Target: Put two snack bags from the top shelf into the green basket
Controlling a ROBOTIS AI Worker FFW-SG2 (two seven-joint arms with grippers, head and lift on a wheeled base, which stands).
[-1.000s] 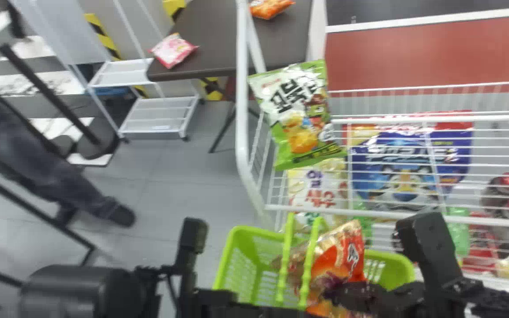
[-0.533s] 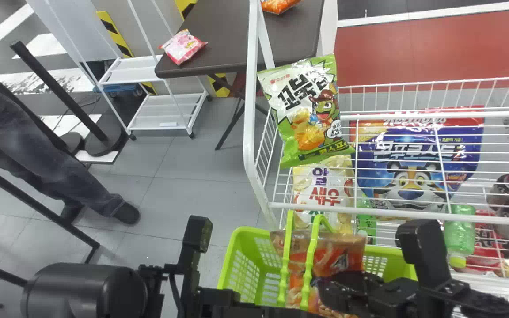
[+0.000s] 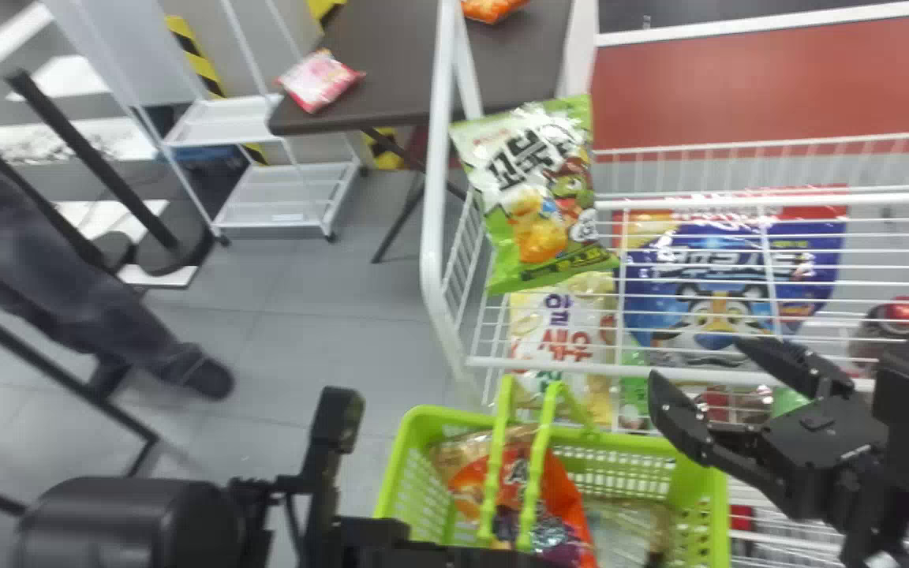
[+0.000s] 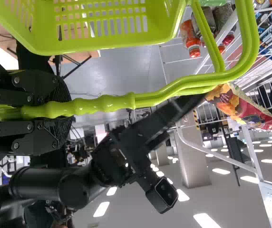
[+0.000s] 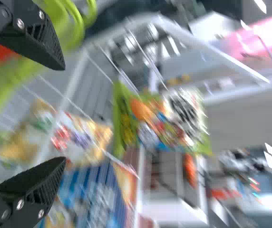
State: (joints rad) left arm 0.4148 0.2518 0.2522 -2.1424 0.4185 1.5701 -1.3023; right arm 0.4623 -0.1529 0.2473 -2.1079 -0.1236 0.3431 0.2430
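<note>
White shelving [image 3: 432, 237] stands beyond the parted right hand [image 3: 697, 359].

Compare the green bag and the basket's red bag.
The green bag lies on the top shelf, the red bag in the basket.
The green bag's front is uncovered; handles cross the red bag's.
The green bag is partly white, the red bag partly purple.
Both are printed snack bags.

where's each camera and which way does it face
Head view: head-mounted, forward and down at green basket; left arm, right gripper show.
Left wrist view: on left wrist, along left gripper, shut on basket's handles; right arm beyond.
Right wrist view: on right wrist, past open right gripper toward green snack bag. Head view shares it.
</note>
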